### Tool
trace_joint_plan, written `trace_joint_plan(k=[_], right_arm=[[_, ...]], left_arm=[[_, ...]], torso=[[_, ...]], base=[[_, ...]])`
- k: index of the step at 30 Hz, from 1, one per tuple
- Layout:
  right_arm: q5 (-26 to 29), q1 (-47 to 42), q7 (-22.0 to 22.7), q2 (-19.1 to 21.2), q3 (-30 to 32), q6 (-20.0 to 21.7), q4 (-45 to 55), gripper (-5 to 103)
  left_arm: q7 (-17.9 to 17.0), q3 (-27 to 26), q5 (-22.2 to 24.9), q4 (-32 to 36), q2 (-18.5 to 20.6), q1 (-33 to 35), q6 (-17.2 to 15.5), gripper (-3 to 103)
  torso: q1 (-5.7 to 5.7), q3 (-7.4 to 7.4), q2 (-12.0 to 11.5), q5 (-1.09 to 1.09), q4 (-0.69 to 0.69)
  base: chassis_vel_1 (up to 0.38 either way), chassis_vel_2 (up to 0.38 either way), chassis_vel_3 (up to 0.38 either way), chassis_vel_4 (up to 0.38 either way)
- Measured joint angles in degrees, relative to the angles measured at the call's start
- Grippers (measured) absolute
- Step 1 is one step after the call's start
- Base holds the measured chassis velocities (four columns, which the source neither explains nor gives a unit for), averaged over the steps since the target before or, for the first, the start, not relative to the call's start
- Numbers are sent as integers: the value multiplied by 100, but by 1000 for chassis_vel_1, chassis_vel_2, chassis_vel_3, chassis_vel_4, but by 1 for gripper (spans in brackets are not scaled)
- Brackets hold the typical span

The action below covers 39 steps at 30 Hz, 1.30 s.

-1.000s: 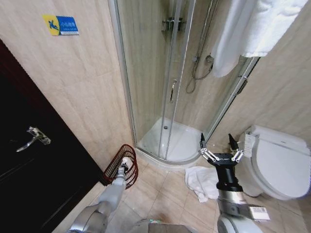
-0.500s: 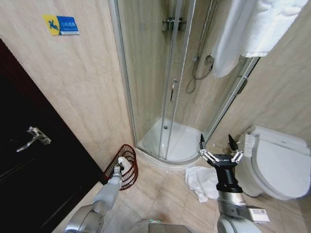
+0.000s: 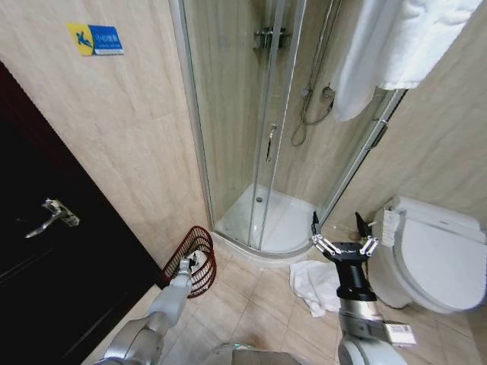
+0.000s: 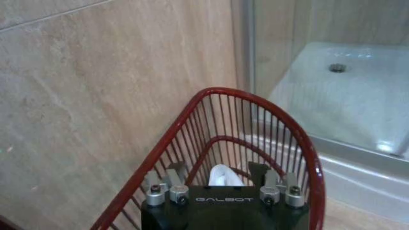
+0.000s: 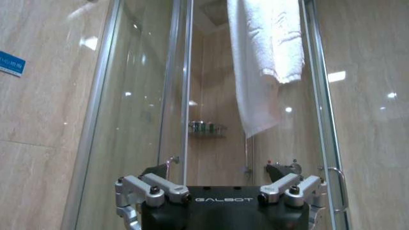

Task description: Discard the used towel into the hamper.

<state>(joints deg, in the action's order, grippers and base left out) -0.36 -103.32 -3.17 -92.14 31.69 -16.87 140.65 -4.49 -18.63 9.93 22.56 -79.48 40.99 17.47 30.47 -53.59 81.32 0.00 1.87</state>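
1. Our left gripper [image 3: 192, 263] sits at the rim of the hamper [image 3: 190, 258], which stands on the floor against the tiled wall; the left wrist view shows a scrap of white cloth [image 4: 223, 175] between its fingers, which are opening.
2. Our right gripper [image 3: 340, 234] hovers with jaws spread and empty, straight above the used towel [image 3: 316, 285] crumpled on the floor tiles.
3. Risk, as we judge it: the hamper looks light and tapered, so a nudge from our left gripper could tip it.
4. A descent that catches only a fold may drag the towel.
5. Just beside our right gripper stands the toilet [image 3: 434, 255]; the shower enclosure [image 3: 262, 220] lies beyond, crowding any swing toward the hamper.
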Motion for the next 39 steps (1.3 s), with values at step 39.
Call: trace_joint_plan(k=[39], right_arm=[[597, -138, 379, 0, 141, 282, 84, 100]], left_arm=[[1421, -1002, 1818, 6401, 958, 4295, 14, 96]], torso=[[-1, 0, 0, 1, 0]], base=[[0, 0, 0, 0]])
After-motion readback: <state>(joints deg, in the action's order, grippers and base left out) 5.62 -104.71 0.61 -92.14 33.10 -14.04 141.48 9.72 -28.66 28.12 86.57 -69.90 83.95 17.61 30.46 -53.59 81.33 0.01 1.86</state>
